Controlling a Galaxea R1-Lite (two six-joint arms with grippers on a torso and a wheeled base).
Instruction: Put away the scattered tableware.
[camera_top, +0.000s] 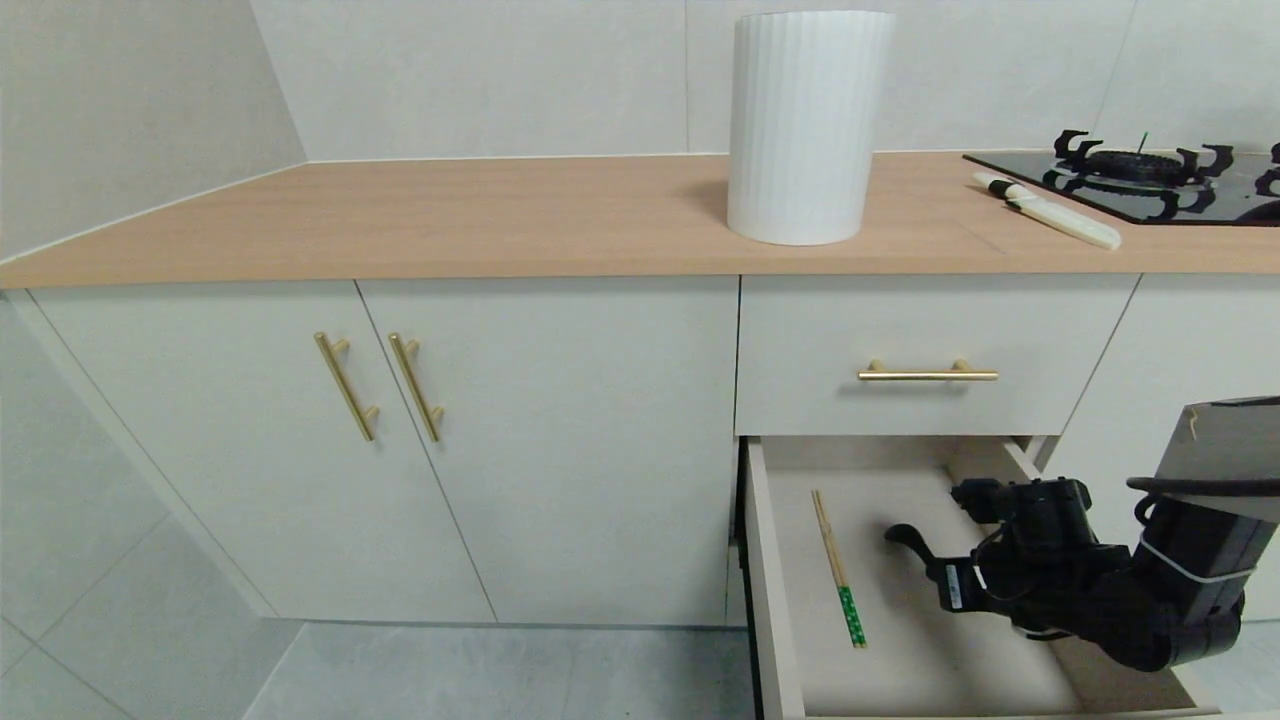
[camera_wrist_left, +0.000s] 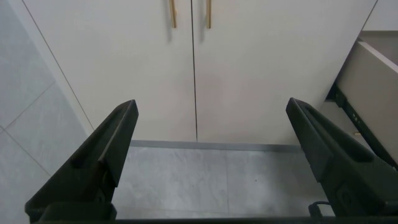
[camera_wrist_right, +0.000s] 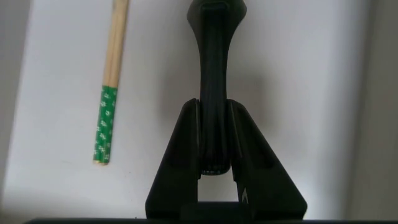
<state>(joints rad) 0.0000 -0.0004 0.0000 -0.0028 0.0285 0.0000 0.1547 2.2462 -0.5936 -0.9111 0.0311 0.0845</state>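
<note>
A pair of wooden chopsticks (camera_top: 838, 570) with green ends lies on the floor of the open lower drawer (camera_top: 770, 580); the right wrist view has the chopsticks (camera_wrist_right: 109, 93) too. My right gripper (camera_top: 940, 575) is inside the drawer, just right of them, shut on a black utensil (camera_top: 905, 540) whose curved end sticks out towards the chopsticks. From the wrist, the fingers (camera_wrist_right: 186, 130) clamp the black utensil (camera_wrist_right: 214, 43) by its handle. A white knife (camera_top: 1050, 212) lies on the counter by the hob. My left gripper (camera_wrist_left: 211, 109) hangs open and empty above the floor, facing the cabinet doors.
A tall white ribbed container (camera_top: 805, 125) stands on the wooden counter (camera_top: 450, 220). A black hob (camera_top: 1150, 180) is at the back right. The upper drawer (camera_top: 925, 355) above the open one is closed. The double cabinet doors (camera_top: 400, 440) are closed.
</note>
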